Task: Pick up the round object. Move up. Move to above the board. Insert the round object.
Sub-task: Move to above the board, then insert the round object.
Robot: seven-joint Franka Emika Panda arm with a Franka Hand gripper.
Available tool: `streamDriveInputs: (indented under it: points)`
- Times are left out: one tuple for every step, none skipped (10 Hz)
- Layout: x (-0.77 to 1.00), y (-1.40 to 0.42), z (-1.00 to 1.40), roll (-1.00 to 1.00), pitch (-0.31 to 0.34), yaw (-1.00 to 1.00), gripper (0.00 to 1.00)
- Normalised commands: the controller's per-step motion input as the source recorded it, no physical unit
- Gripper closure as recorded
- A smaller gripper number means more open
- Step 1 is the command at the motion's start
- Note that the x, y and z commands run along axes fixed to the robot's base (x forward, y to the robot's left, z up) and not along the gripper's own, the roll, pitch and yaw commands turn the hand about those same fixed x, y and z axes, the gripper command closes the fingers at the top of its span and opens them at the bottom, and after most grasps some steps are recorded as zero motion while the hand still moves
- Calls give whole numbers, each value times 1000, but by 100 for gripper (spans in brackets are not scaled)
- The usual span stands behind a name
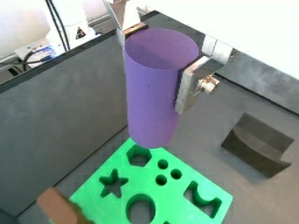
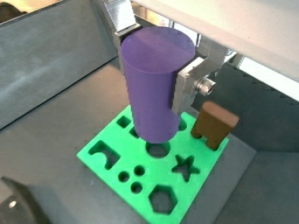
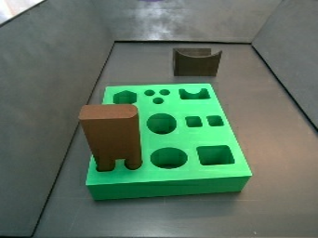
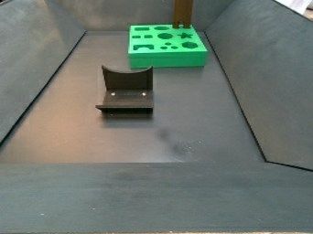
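Note:
In both wrist views my gripper [image 1: 158, 63] [image 2: 155, 68] is shut on the purple cylinder peg [image 1: 152, 101] [image 2: 152, 96], with a silver finger plate on each side near its top. The peg hangs upright above the bright green board [image 1: 122, 160] [image 2: 201, 166]. Its lower end covers part of the board's hole pattern. The board also shows in both side views [image 3: 130, 121] [image 4: 166, 50]. Only the peg's lower tip shows at the top edge of one side view; the gripper shows in neither.
A brown arch-shaped block [image 3: 110, 135] [image 2: 214, 122] [image 4: 182, 11] stands upright at one edge of the board. A dark brown notched block [image 4: 124, 91] [image 3: 196, 60] [image 1: 260, 144] sits on the grey floor apart from the board. Sloping grey walls enclose the floor.

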Motion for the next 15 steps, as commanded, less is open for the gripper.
streamDriveInputs:
  points:
    - [121,-205,54,24,88,9,100]
    - [0,0,-29,-7,-27,0,100]
    - [0,-17,-231,-36,-141,0,100]
    - [69,-151,-626,0,-160,97,100]
    - [231,-223,-800,61,-101,114,100]
    - [254,-257,-789,74,-110,117,100]
    - [303,-266,-751,67,-100,117,100]
    - [223,-211,-671,80,-116,114,100]
    - [203,-171,-666,79,-119,106,100]
    - [106,-137,-623,89,-131,100,100]
    - [77,-140,-629,109,-120,109,100]
    - [23,-117,-589,113,-123,111,100]
    - [0,-97,-503,104,-129,129,100]
    - [0,-29,-191,0,-81,86,100]
    - [0,-49,-297,0,-99,89,100]
